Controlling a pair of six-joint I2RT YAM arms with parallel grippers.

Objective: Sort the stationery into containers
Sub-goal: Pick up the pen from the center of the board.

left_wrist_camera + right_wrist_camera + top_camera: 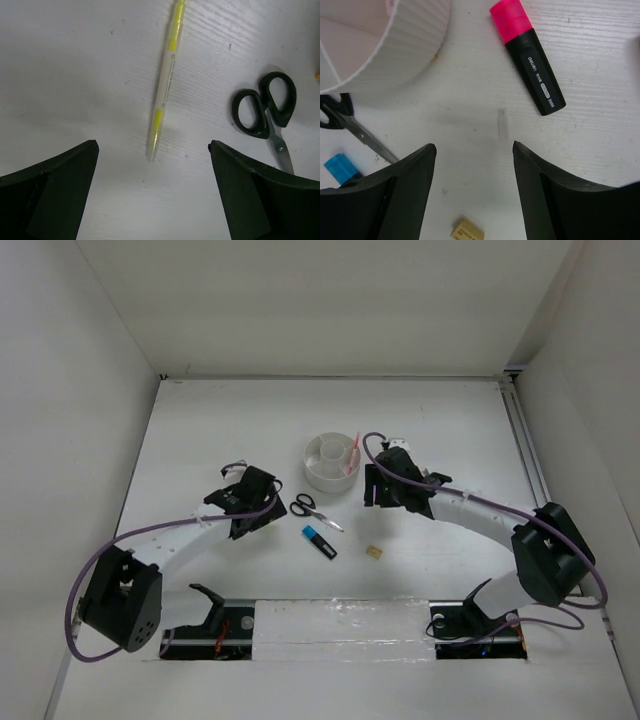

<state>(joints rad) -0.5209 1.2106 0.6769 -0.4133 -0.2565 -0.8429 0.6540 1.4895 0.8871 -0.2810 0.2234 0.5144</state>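
Note:
The white round tub [331, 462] with inner dividers stands at mid-table, and a thin red pen [353, 454] leans in it. Black-handled scissors [313, 509] and a blue-and-black highlighter [319, 542] lie in front of it, with a tan eraser [374, 553] to their right. My left gripper [152, 145] is open just above the table, and the near end of the pale yellow highlighter [165, 82] lies just beyond its fingertips, scissors [264, 111] to the right. My right gripper [474, 146] is open with nothing between its fingers. A pink-and-black highlighter [527, 56] lies beyond it, beside the tub [385, 47].
In the right wrist view the scissors [351, 123] and blue highlighter [340, 168] lie left of the fingers, and the tan eraser [467, 231] sits below them. White walls enclose the table on three sides. A rail runs along the right edge [525, 455].

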